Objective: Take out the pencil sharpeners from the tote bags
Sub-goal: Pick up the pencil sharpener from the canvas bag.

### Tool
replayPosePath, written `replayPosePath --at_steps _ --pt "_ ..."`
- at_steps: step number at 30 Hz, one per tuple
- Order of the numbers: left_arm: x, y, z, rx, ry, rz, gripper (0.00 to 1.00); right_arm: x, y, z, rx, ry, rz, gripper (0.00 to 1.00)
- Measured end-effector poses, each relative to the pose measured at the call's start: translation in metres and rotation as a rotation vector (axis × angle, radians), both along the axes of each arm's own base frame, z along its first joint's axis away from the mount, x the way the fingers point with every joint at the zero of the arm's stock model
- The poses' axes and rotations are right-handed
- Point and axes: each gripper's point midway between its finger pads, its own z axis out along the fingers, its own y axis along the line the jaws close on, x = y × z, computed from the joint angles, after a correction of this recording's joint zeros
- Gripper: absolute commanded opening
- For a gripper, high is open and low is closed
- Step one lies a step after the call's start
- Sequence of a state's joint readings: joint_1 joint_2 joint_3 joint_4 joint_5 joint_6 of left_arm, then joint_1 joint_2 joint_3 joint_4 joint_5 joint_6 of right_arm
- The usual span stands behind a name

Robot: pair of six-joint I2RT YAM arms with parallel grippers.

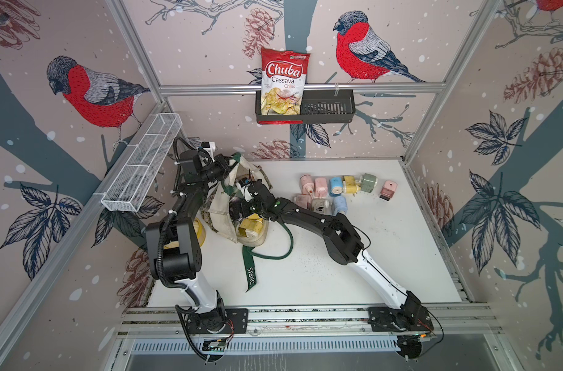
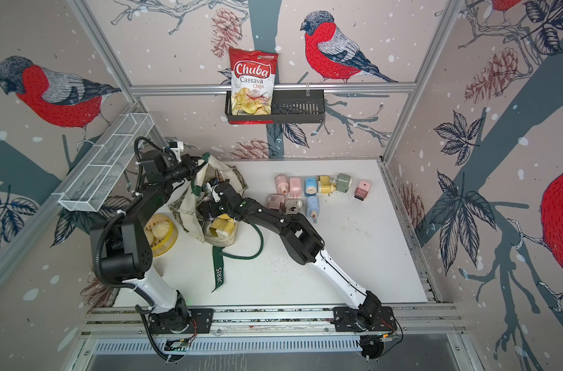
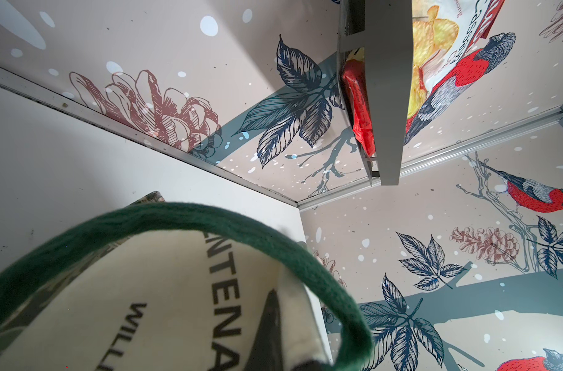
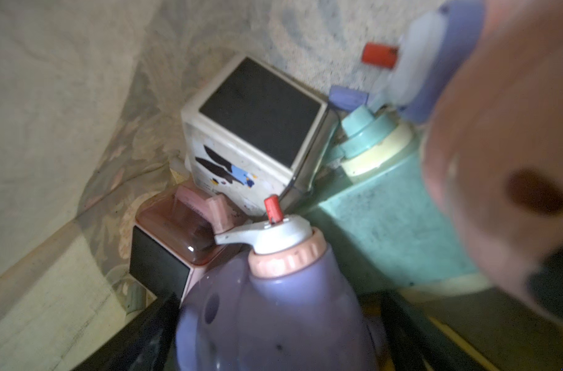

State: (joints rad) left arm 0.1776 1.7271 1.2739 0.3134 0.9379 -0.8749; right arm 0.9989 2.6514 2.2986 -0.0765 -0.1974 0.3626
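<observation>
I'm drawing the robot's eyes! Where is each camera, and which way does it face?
Top views: overhead, facing down; left arm, right arm, cream canvas tote bag with green handles, pastel plastic pencil sharpeners.
Left wrist: beside the tote, facing up at the bird-print walls; one dark finger shows.
Right wrist: inside the tote, facing more sharpeners; dark fingers flank a purple sharpener.
Shared: all views show the tote.

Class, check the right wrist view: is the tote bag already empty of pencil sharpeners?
No, a purple sharpener, a cream sharpener and a green sharpener lie inside the tote bag.
</observation>
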Motion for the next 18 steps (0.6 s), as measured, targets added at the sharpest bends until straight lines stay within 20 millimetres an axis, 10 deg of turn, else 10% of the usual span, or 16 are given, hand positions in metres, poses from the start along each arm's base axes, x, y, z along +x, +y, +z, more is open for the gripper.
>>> replayPosePath --at_steps 6,18 --pt "0.000 0.000 0.000 0.000 0.003 0.000 0.00 0.000 0.000 0.002 0.000 -0.002 -0.001 0.77" --pt "0.000 0.000 -0.001 -0.001 0.003 0.000 0.00 -0.008 -0.019 0.031 -0.066 -0.029 -0.028 0.68"
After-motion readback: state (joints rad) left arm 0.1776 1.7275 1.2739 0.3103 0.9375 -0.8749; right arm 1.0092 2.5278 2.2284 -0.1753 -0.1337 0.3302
